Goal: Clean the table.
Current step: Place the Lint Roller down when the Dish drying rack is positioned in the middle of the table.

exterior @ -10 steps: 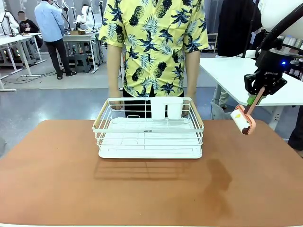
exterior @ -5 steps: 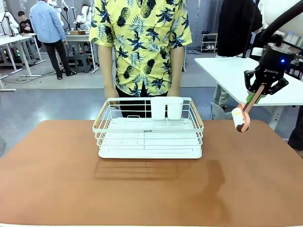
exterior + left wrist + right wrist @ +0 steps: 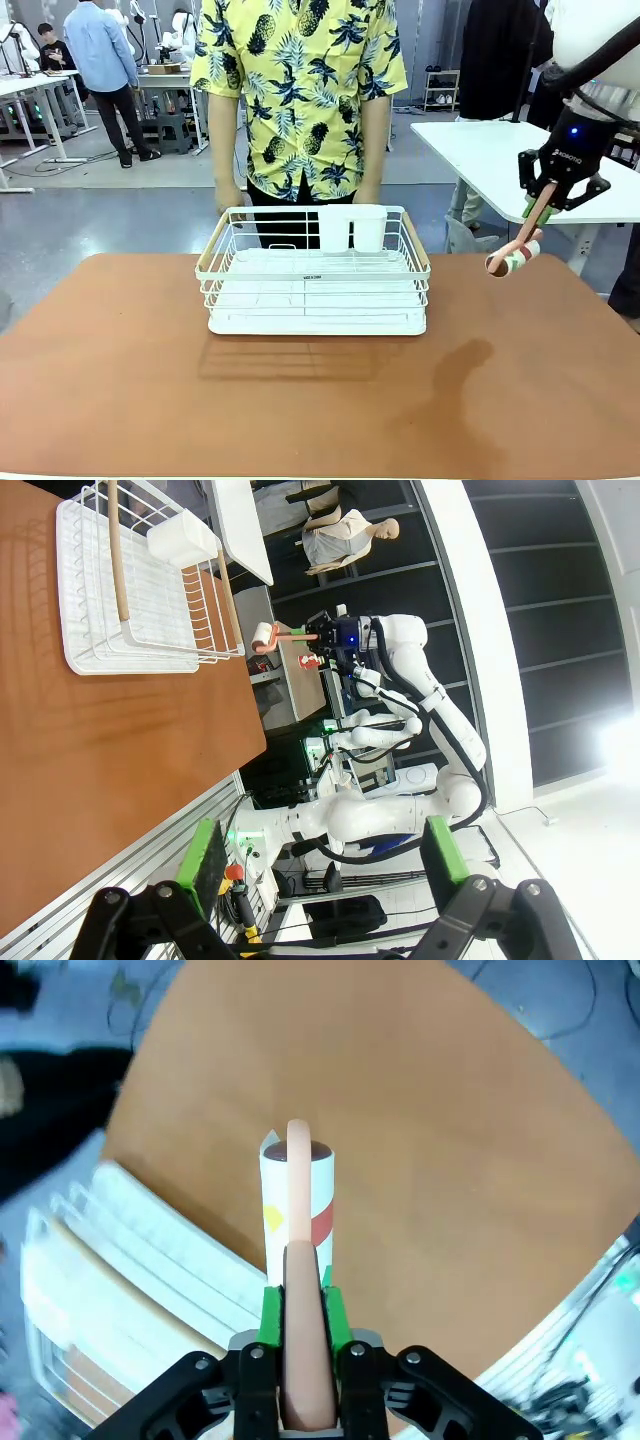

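The right gripper (image 3: 541, 205) clamped a lint roller (image 3: 511, 258) by its handle above the table (image 3: 120, 380), turning it in the air. The left gripper (image 3: 320, 855) stood wide, idle.

I read even, bright overhead light in the front view; the wire rack (image 3: 315, 275) casts a soft shadow toward me on the table (image 3: 120, 380). My left wrist view is sharp, blown out at its right edge. My right wrist view is blurred along its left side.
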